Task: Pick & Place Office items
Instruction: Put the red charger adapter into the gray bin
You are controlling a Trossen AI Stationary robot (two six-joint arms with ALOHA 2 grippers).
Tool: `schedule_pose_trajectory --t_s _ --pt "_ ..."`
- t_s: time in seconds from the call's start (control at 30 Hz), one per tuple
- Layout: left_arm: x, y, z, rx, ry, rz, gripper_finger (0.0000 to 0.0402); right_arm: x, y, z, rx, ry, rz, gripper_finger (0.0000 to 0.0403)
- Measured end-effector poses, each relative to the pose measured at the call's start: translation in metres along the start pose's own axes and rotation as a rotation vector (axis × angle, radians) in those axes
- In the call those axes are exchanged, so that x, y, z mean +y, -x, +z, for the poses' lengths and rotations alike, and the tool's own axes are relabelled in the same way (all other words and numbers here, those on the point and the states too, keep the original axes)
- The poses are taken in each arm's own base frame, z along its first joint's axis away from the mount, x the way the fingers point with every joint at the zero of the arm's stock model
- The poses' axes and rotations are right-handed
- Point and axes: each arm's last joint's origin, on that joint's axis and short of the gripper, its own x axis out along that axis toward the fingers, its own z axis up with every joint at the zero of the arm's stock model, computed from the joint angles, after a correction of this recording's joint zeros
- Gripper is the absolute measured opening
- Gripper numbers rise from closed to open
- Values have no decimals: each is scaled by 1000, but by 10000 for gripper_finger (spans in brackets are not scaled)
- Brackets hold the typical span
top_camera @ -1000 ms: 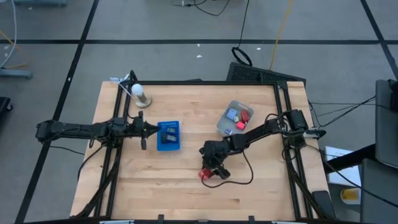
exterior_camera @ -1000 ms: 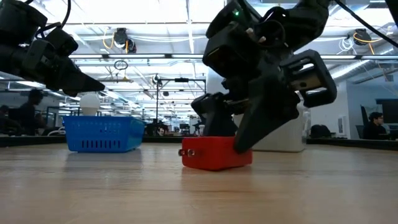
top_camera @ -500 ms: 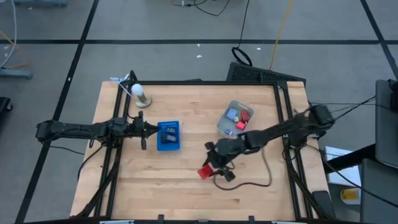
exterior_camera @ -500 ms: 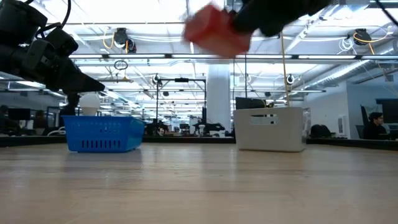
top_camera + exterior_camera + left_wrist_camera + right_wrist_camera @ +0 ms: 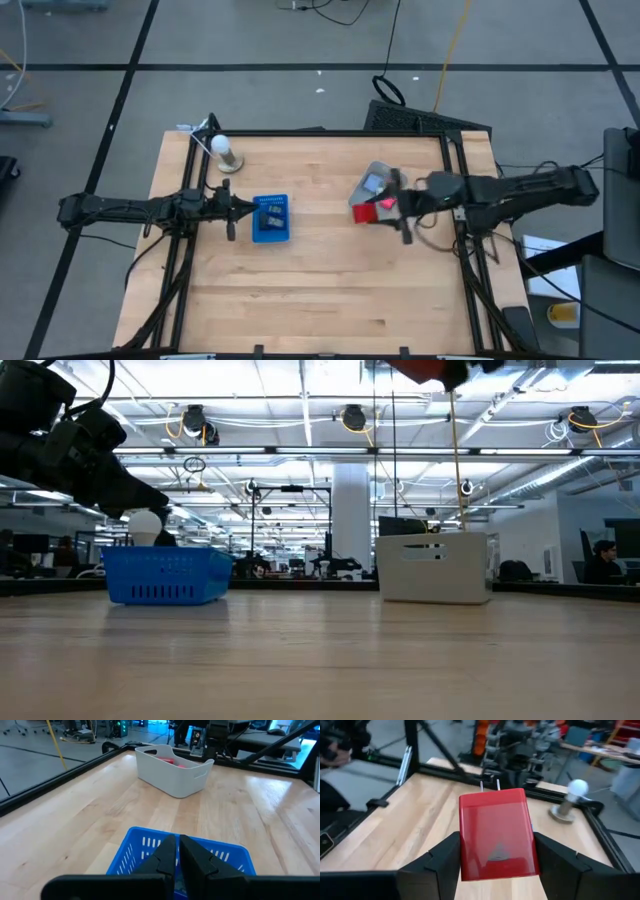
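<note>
the right gripper [image 5: 492, 857] is clenched on a red charger block [image 5: 497, 834], its two metal prongs pointing away from the wrist. from above, that red block [image 5: 381, 205] hangs over the near edge of the grey tub [image 5: 368, 183], at the right side of the wooden table [image 5: 320, 300], with the right arm reaching in from the table's right edge. inside the tub a light blue piece [image 5: 372, 184] shows; from the left wrist a bit of red [image 5: 165, 759] also shows over the tub's rim. in the level view the block [image 5: 425, 369] is high above the tabletop.

the left gripper [image 5: 177, 854] waits with its fingers pressed together, just at the left side of the blue tray [image 5: 270, 219], which holds small dark pieces too tiny to tell apart. farther back, near the table's far left corner, stands a white bulb on a stand [image 5: 224, 150].
</note>
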Motion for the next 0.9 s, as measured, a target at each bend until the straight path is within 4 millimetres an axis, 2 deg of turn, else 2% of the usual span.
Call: schedule_pose_trajectory --t_s 0.1,0.23,0.4,0.5,0.6,0.9 --pt "0 0 0 1 11 3 26 -8 18 -24 -24 -43 -61 203" --pt "0 0 0 0 69 4 26 -14 29 -58 -94 -134 -140 203" --pt "0 0 0 0 112 4 26 -13 31 -98 -150 -123 -164 203" --pt "0 0 0 0 112 4 26 -12 33 -111 -235 -110 -175 203" --pt "0 0 0 0 111 4 26 -11 34 -128 -244 -131 -190 203" --pt "0 0 -3 35 72 5 26 -15 36 -135 -247 -167 -223 203"
